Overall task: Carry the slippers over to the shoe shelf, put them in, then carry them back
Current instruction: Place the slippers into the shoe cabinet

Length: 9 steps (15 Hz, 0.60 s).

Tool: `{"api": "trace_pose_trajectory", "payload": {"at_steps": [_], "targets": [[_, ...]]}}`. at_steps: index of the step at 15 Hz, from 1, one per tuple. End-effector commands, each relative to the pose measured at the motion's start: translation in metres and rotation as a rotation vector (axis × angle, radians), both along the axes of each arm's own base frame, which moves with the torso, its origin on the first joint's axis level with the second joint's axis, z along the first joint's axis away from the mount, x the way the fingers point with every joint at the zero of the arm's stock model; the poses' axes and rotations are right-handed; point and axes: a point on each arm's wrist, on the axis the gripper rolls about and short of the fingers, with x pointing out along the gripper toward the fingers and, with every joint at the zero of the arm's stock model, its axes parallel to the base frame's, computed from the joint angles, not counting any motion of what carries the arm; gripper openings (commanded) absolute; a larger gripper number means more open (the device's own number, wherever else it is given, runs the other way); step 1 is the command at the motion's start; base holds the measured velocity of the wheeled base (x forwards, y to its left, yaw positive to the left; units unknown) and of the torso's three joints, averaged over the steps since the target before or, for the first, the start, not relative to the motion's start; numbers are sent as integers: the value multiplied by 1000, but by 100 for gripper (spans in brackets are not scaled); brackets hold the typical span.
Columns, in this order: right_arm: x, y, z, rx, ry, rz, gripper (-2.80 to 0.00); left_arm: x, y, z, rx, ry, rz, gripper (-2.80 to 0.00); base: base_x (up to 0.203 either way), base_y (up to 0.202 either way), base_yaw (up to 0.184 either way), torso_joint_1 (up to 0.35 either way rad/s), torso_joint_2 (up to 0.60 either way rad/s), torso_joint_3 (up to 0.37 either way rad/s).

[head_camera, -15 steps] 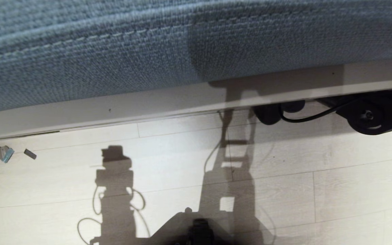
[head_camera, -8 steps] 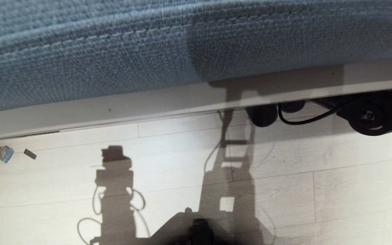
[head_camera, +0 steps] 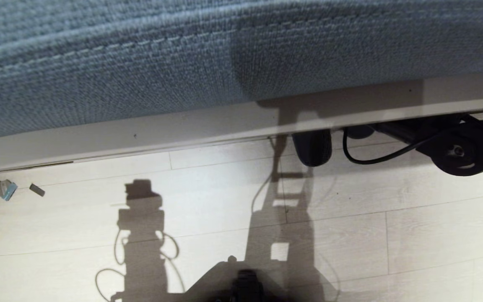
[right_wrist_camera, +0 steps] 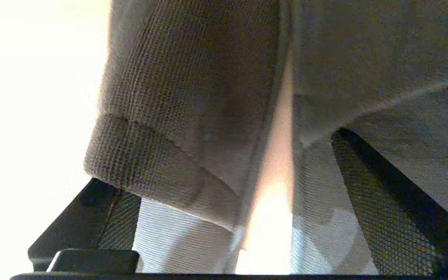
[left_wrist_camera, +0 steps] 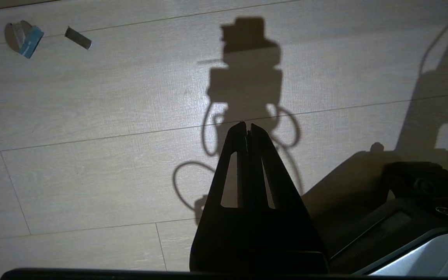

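The right tool [right_wrist_camera: 224,217] has its fingers apart around the slippers [right_wrist_camera: 193,116], under the bed edge [head_camera: 224,121]. The left tool [left_wrist_camera: 247,128] hangs together above the floor [left_wrist_camera: 91,116].

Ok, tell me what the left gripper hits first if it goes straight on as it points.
The plank floor, probably: the left gripper points down at it, nothing visibly in between, though depth is unclear.
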Motion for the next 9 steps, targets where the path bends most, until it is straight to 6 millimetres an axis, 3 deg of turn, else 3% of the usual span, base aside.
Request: {"api": "trace_pose_trajectory", "payload": {"at_steps": [1,9], "targets": [[1,0,-1,4,-3,-42,0,1,0,-2,0,7,1,-280,0,0,0,0,0,0],[-5,8,-7,16,26,-103,0,1,0,-2,-3,7,3,-280,0,0,0,0,0,0]]}}
